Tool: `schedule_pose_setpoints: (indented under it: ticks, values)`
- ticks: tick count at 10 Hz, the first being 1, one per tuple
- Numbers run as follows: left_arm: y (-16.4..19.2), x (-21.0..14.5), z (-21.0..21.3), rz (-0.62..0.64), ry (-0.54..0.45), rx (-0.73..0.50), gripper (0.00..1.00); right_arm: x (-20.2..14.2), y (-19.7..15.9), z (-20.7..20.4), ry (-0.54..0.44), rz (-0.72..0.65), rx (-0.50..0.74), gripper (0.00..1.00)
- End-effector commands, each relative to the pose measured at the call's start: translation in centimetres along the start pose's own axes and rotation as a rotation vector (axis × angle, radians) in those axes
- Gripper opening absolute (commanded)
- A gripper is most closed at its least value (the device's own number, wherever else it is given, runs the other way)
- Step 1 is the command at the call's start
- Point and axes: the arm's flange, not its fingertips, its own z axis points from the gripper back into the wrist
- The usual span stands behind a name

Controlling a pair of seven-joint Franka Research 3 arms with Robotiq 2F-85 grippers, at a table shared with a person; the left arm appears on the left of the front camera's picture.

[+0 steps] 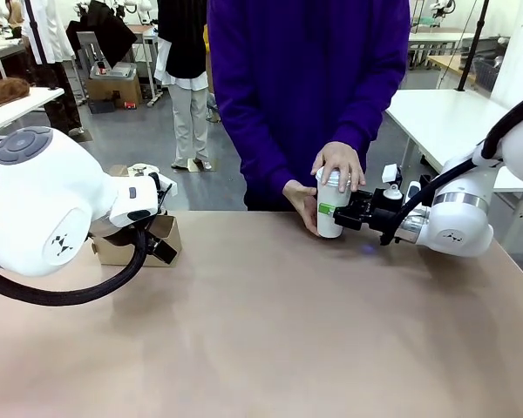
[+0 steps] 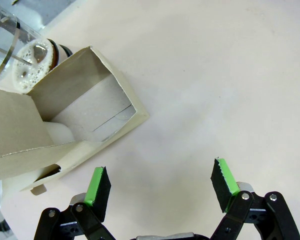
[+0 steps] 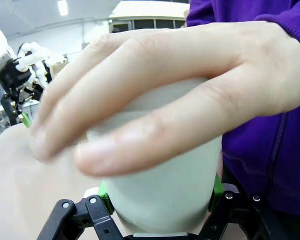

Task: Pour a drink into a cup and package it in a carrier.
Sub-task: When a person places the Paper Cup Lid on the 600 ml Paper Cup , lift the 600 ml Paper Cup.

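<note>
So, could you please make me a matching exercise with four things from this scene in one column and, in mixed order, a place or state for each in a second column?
Column 1
1. cup
2. carrier
3. left end effector
4. person's hand

Column 2
a. open, over the bare table
b. resting on top of the cup
c. brown cardboard, on the robot's left side
d. clamped by the right end effector

Pairs: 1-d; 2-c; 3-a; 4-b
</note>
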Motion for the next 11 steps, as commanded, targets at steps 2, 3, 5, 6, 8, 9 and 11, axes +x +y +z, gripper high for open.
schedule_pose_setpoints:
  ticks: [2,3,5,6,8,9,11]
  values:
    - [-0.01,0.01,0.04,0.000,-0.001,-0.001,1.00,0.65,0.34,-0.24,-0.009,0.005,0.003,0.80]
    - [-0.01,0.01,0.04,0.000,-0.001,-0.001,1.00,0.65,0.34,-0.24,-0.009,0.005,0.003,0.80]
    - [-0.01,0.01,0.04,0.000,-0.001,-0.001,1.00,0.65,0.34,-0.24,-0.009,0.005,0.003,0.80]
    - [-0.01,0.01,0.04,0.000,-0.001,-0.001,1.00,0.65,0.34,-0.24,-0.009,0.005,0.003,0.80]
    - [-0.01,0.01,0.04,0.000,-0.001,-0.001,1.00,0.65,0.34,-0.24,-0.009,0.005,0.003,0.80]
    - [-0.01,0.01,0.04,0.000,-0.001,-0.001,1.00,0.65,0.34,-0.24,-0.009,0.005,0.003,0.80]
    - [-0.01,0.01,0.04,0.000,-0.001,-0.001,1.00,0.65,0.34,-0.24,-0.009,0.005,0.003,0.80]
